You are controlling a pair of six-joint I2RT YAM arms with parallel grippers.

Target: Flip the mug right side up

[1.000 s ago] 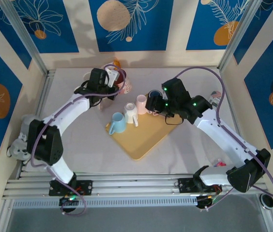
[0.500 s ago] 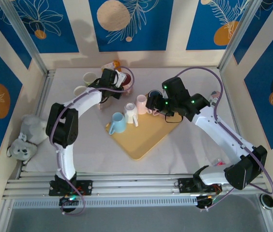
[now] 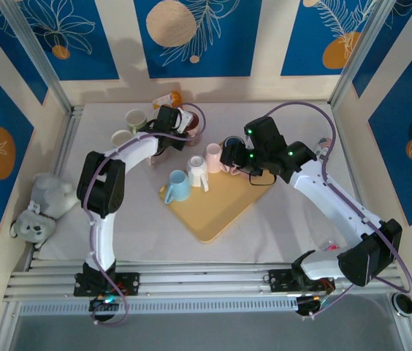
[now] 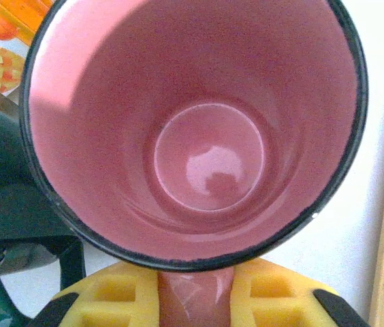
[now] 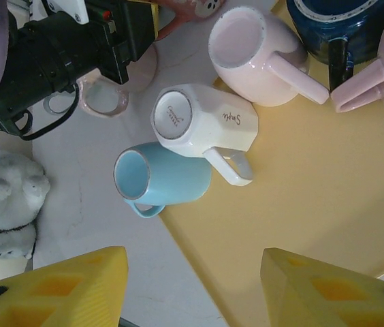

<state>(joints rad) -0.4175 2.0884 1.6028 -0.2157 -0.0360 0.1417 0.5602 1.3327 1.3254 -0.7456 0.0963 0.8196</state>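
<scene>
One plush toy (image 3: 42, 210): grey and white, soft, at the near-left edge of the table (image 3: 140, 234).

One tray (image 3: 217, 212): flat, pale yellow, rectangular, set cornerwise mid-table. Four mugs stand along its far-left side:
- One blue mug (image 5: 168, 178): smooth, upright at the left corner, empty.
- One white mug (image 5: 205, 126): faceted sides, script lettering, stamped base turned up, just beside the blue mug.
- One pale pink mug (image 5: 246, 48): upside down, speckled base ring turned up.
- One dark blue mug (image 5: 335, 20): glossy, at the far corner; its contents cannot be made out.

One right gripper (image 5: 193, 262): yellow waffle-patterned fingers spread apart above the tray, nothing between them.

One pale cup (image 5: 103, 95): on the table beside the left arm, empty.

One pink-lined mug (image 4: 199, 129): glossy pink inside, black rim, round and tapering, empty. It sits beyond the tray's far-left side with its mouth toward the wrist camera. Whether it touches the table cannot be told.

One left gripper (image 4: 195, 300): clamped on that mug's handle.

Two more mugs, further left: a nearer cream mug (image 3: 122, 137) and a farther pale green mug (image 3: 136, 118).

One orange bottle (image 3: 168, 97): near the back wall.
</scene>
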